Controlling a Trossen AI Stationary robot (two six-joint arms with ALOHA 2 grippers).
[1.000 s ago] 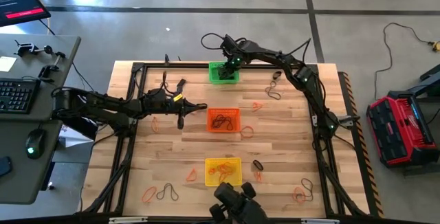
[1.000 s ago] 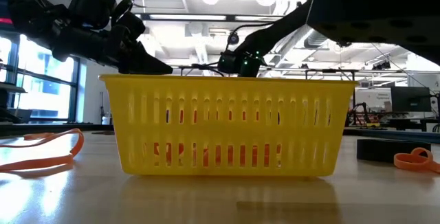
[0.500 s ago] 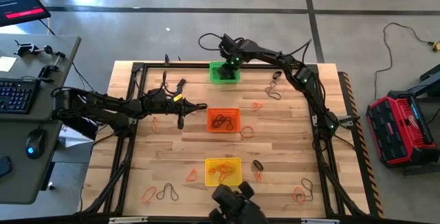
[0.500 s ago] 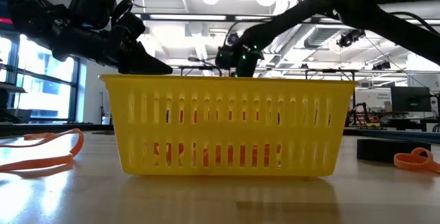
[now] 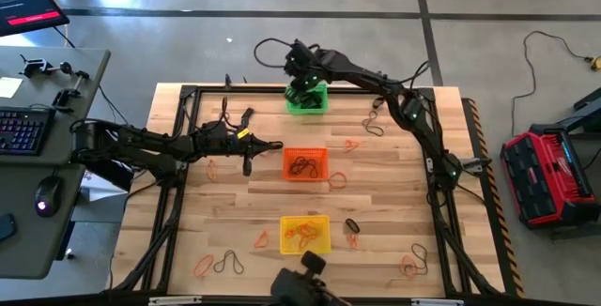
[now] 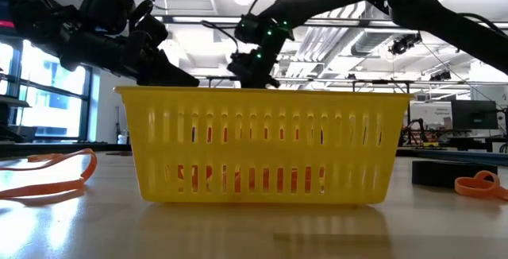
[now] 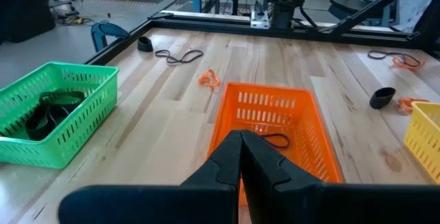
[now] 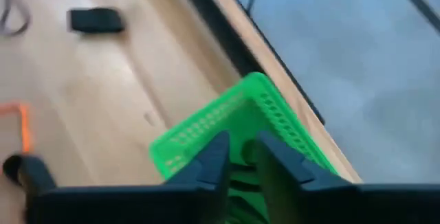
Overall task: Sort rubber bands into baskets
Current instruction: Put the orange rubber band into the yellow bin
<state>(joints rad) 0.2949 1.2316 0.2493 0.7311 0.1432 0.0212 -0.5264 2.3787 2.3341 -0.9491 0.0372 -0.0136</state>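
A slatted wooden table (image 5: 235, 212) is seen on a grey floor, with a desk at nine o'clock. The green basket (image 5: 310, 105) sits at twelve o'clock, just under the right gripper (image 5: 302, 88), whose fingers are slightly parted and empty. The left gripper (image 7: 240, 157), closed and empty, is held beside the orange basket (image 7: 275, 124). Black bands (image 7: 51, 107) in the green basket are shown by both wrist views.

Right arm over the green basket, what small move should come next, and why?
Probably swing the right end effector away from the green basket toward the thick black band lying nearby on the table. Its fingers look empty in the wrist view, and black bands already sit in that basket.
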